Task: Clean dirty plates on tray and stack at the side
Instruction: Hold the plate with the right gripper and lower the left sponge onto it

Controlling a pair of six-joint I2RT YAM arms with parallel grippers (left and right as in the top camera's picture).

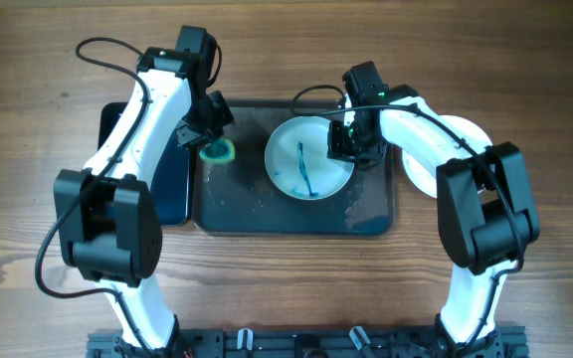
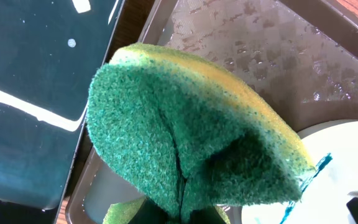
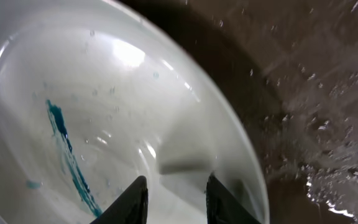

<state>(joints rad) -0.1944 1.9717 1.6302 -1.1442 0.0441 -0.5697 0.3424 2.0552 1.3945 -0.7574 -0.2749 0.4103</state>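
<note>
1. Your right gripper (image 1: 350,146) sits at the right rim of the smeared plate (image 1: 288,149), which lies in the middle of the tray (image 1: 257,214). In the wrist view its fingers (image 3: 134,202) stand a narrow gap apart over the plate's inner surface, and you cannot tell whether they grip it.
2. The blue-teal smear (image 1: 302,171) runs down the plate's centre, just left of that gripper.
3. Your left gripper (image 1: 210,137) is clamped on a green-and-yellow sponge (image 1: 217,152) at the tray's upper-left corner, left of the plate and apart from it.
4. Another white plate (image 1: 418,177) lies on the table (image 1: 48,60) off the tray's right edge, partly under your right arm (image 1: 485,199).
5. A glossy black tray (image 1: 172,194) lies along the tray's left edge.
</note>
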